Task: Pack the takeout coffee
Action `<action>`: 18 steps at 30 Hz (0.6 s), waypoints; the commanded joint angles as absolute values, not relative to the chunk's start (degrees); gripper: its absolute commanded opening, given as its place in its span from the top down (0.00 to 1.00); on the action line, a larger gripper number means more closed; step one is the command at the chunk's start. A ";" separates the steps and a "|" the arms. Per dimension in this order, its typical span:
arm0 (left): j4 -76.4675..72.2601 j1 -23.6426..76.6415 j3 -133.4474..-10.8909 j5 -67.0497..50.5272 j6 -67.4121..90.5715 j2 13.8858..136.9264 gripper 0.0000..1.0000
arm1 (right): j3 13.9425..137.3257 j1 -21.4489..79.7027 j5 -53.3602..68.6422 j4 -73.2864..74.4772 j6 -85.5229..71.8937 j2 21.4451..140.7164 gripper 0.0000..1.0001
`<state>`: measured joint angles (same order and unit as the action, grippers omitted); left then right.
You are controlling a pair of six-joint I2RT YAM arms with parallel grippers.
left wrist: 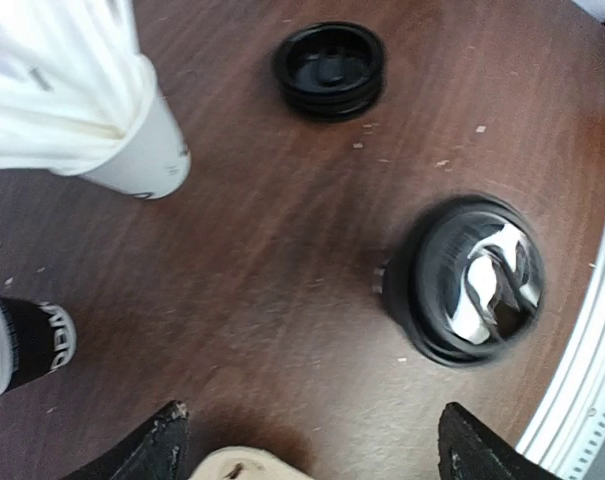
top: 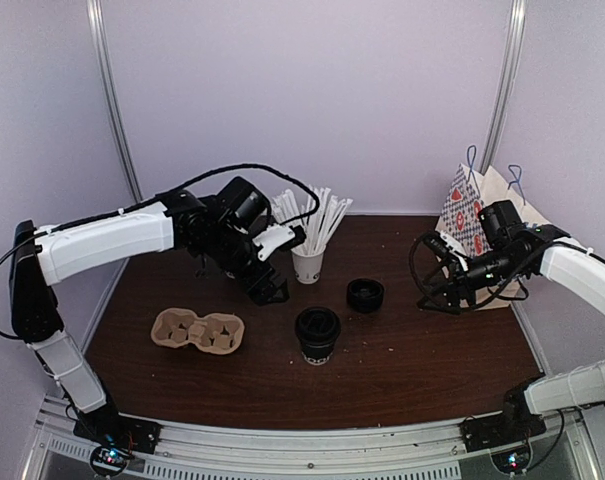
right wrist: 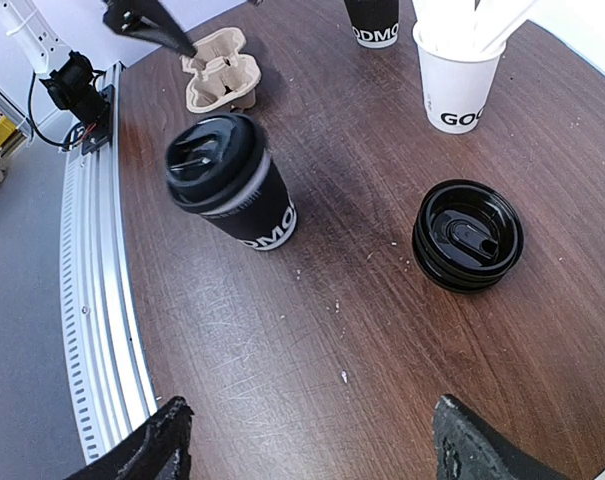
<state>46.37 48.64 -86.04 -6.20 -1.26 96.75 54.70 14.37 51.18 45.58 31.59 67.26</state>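
The table (top: 432, 375) carries everything. The bag (top: 474, 212) stands at its far right corner, just behind the right arm.

The carrier (top: 197, 330) lies just below the left gripper (left wrist: 312, 415), and its rim shows between the fingertips. That gripper is spread wide and holds nothing.

The coffee (left wrist: 467, 280) stands upright with its lid on, ahead and to the right of the left gripper and apart from both fingers. From the right gripper (right wrist: 309, 403), which is also spread and empty, it is ahead and to the left.

The straw cup (left wrist: 132, 150) is ahead and a little to the right of the left gripper. The lids (left wrist: 329, 68) are farther ahead.

The step in hand looks like the reach for the coffee, with nothing grasped yet. Next, the left gripper would likely swing right to straddle the cup body below the lid. It would then close gently so the paper does not crush, keep the cup upright, and set it in a carrier pocket.
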 commanded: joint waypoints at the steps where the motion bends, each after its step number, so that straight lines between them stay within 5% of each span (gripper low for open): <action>1: 39.78 52.04 -83.87 -11.22 -1.14 94.18 0.11 | 53.97 14.14 50.94 45.44 32.24 67.50 0.18; 6: 37.94 57.16 -84.28 -5.96 -1.44 94.25 0.03 | 54.13 14.15 51.04 45.43 32.34 68.25 0.18; 18: 39.96 60.79 -88.86 -2.26 6.24 102.75 0.02 | 53.99 14.15 51.85 44.19 30.66 69.06 0.19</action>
<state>41.32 60.40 -87.29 -4.21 3.95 101.01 54.70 14.37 51.18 45.58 31.75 68.58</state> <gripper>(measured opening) 0.977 0.821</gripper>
